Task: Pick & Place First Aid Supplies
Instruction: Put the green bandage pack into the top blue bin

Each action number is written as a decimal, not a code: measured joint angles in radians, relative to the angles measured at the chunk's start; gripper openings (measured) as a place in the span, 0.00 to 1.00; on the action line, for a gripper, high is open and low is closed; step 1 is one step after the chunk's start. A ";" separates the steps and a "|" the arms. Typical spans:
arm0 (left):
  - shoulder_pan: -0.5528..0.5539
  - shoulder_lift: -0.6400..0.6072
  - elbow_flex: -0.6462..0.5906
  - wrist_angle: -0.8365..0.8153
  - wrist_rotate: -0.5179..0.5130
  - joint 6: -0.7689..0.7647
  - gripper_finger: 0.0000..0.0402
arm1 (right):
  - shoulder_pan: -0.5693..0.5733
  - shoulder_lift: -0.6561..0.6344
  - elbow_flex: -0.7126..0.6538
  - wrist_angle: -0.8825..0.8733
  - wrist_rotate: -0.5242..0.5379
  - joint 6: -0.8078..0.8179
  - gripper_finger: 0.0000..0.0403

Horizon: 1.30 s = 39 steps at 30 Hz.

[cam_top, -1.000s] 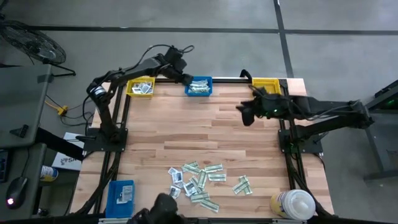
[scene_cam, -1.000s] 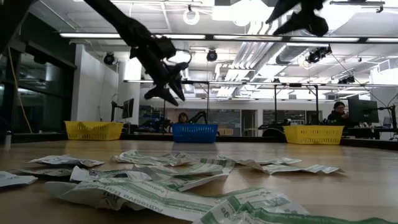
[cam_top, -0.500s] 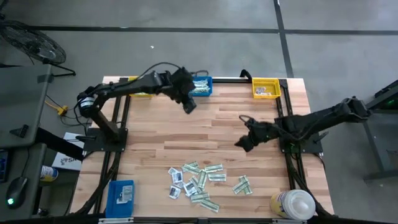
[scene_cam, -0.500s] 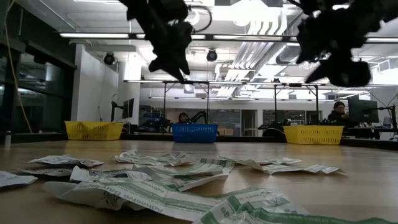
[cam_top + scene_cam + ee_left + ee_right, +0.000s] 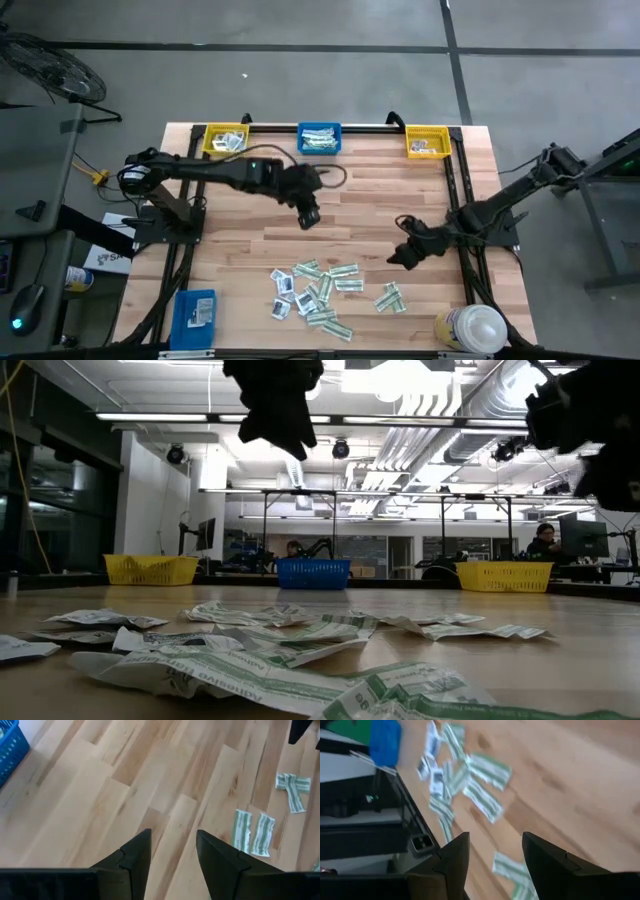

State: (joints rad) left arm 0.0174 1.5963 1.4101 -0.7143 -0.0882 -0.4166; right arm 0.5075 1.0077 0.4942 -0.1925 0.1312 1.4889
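Both dark pincers, left (image 5: 309,217) and right (image 5: 399,256), hang released and empty over the wooden desk (image 5: 370,200); risk: overlapping green-and-white paper packets (image 5: 325,290) heaped near its front edge yield a double pick.

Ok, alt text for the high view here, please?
Both arms hang over a wooden table, left gripper and right gripper open and empty, above scattered packets. Three bins line the far edge.
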 joint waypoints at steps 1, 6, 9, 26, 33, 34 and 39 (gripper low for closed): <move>-0.022 0.000 0.000 0.000 -0.021 -0.011 0.39 | 0.015 0.012 0.000 0.000 -0.009 0.024 0.44; -0.119 0.000 0.000 -0.008 -0.088 -0.073 0.39 | 0.082 0.102 0.000 0.028 -0.063 0.149 0.44; -0.166 0.000 0.000 -0.016 -0.134 -0.103 0.39 | 0.120 0.179 0.002 0.083 -0.079 0.202 0.44; -0.284 -0.141 0.000 -0.198 -0.213 -0.137 0.39 | 0.207 0.515 0.250 -0.184 -0.174 0.263 0.44; -0.355 -0.212 0.000 -0.239 -0.275 -0.143 0.39 | 0.206 0.570 0.320 -0.230 -0.156 0.261 0.44; -0.356 -0.220 0.000 -0.239 -0.276 -0.143 0.39 | 0.207 0.576 0.320 -0.231 -0.158 0.265 0.44; -0.380 -0.246 0.000 -0.265 -0.288 -0.145 0.39 | 0.207 0.609 0.319 -0.230 -0.164 0.284 0.44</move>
State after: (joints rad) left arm -0.3630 1.3501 1.4101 -0.9794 -0.3759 -0.5617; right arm 0.7143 1.6164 0.8127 -0.4224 -0.0325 1.7732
